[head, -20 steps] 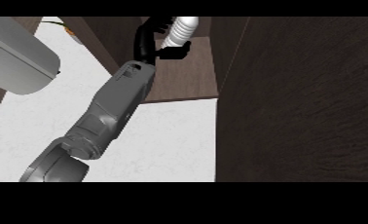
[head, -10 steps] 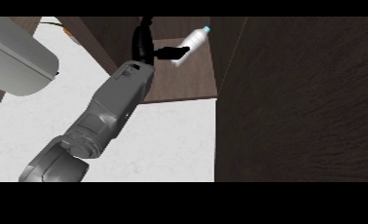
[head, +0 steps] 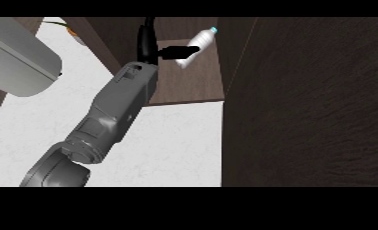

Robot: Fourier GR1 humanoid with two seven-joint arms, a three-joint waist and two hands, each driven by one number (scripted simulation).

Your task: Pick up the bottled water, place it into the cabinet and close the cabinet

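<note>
Bottled water (head: 198, 48) tilted over cabinet shelf (head: 184, 86), hand (head: 151, 44) fingers straight, touching its side, cabinet door (head: 310, 104) open at right, white surface (head: 170, 144) below

- One forearm (head: 111, 119) shows in the head view, a long casing in smooth mid-grey with a soft sheen along its upper side
- Its lower end widens into a rounded, bulbous grey housing (head: 55, 171) near the bottom edge
- A seam crosses the casing just above that housing, dividing it into segments
- Near the wrist the casing ends in a squarer block with a small raised rectangular tab (head: 133, 71)
- The hand (head: 151, 44) is matt black, slim, with narrow dark fingers (head: 181, 51)
- No cables, screws or printed markings can be made out
</note>
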